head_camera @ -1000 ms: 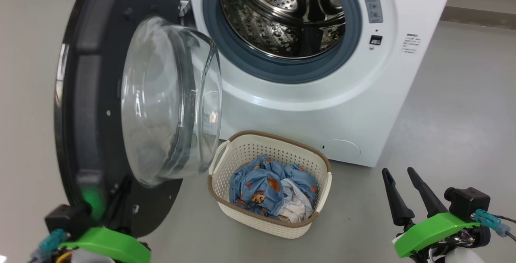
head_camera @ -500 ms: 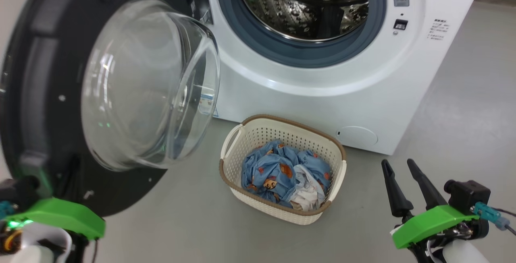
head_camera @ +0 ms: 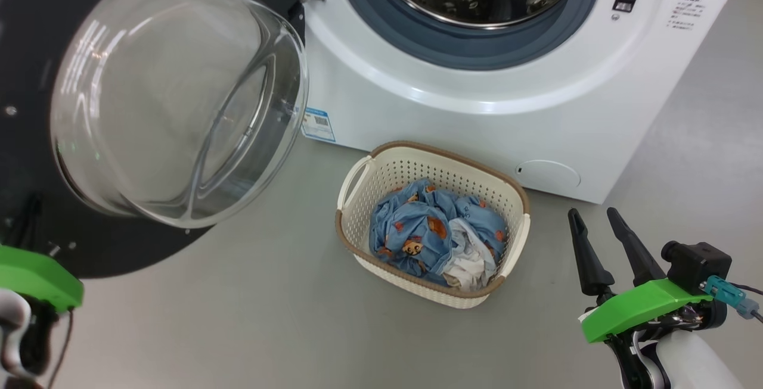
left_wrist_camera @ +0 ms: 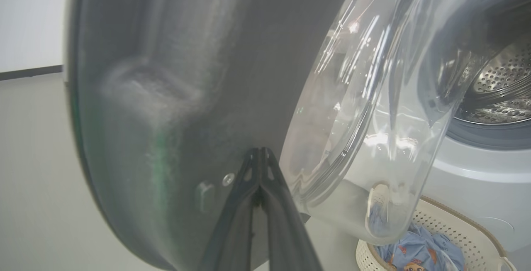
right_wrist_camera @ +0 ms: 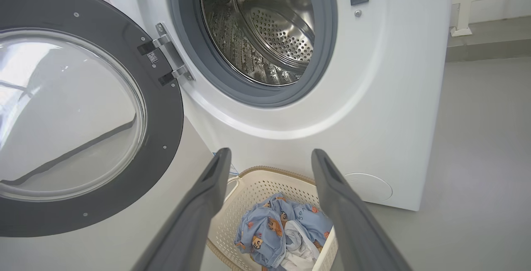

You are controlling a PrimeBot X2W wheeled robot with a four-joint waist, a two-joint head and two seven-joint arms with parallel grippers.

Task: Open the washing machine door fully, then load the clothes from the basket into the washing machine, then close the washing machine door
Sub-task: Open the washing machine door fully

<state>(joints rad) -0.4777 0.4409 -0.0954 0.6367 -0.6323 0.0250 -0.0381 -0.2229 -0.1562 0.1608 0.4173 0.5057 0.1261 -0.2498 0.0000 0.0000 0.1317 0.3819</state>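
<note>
The washing machine (head_camera: 477, 121) stands with its steel drum (right_wrist_camera: 265, 26) exposed. Its washing machine door (head_camera: 36, 31) hangs swung out to the left, glass bowl (head_camera: 173, 91) bulging toward me. In the left wrist view my left gripper (left_wrist_camera: 259, 151) is shut, empty, with its tips at the door's (left_wrist_camera: 174, 96) black inner face. On the floor before the machine sits the basket (head_camera: 357, 255), holding the blue bear-print and white clothes (head_camera: 429, 234). My right gripper (head_camera: 593, 215) stands open to the right of the basket; its wrist view looks between the fingers (right_wrist_camera: 270, 155) down at the clothes (right_wrist_camera: 274, 229).
The grey floor spreads around the basket and to the machine's right. A blue label sticker (head_camera: 316, 124) and a round lower flap (head_camera: 547, 174) sit low on the machine's front. A skirting line (right_wrist_camera: 485, 51) runs behind on the right.
The head camera has shifted, so the machine sits higher and further right in the picture. The door has swung wider open, with my left arm moving left beside it. The right gripper stays open.
</note>
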